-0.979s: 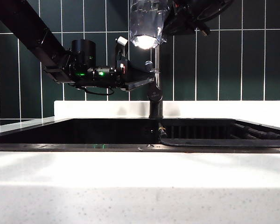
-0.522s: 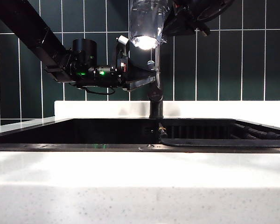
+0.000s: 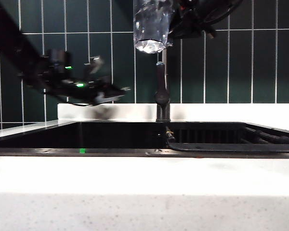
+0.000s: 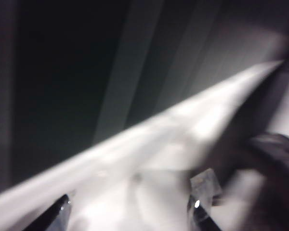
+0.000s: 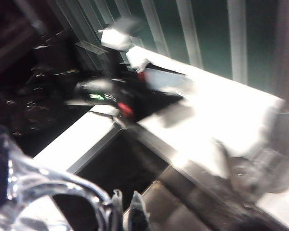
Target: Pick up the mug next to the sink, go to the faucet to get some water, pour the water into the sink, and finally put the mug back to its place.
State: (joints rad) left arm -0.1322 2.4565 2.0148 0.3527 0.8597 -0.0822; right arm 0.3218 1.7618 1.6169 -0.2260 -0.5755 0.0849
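The mug (image 3: 152, 25) is held high above the sink (image 3: 115, 137) beside the faucet (image 3: 162, 91) by the shut right tool (image 5: 130, 211), while the left tool (image 3: 116, 92), jaws wide and empty, should be kept clear as the mug is steadied for filling.

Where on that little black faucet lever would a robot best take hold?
Probably the lever's upper end, on the faucet, coming level from the left of the exterior view, where the open left tool hovers. The lever stands slim and upright beside the pipe, so the jaws can straddle it. The right tool holds the mug above.
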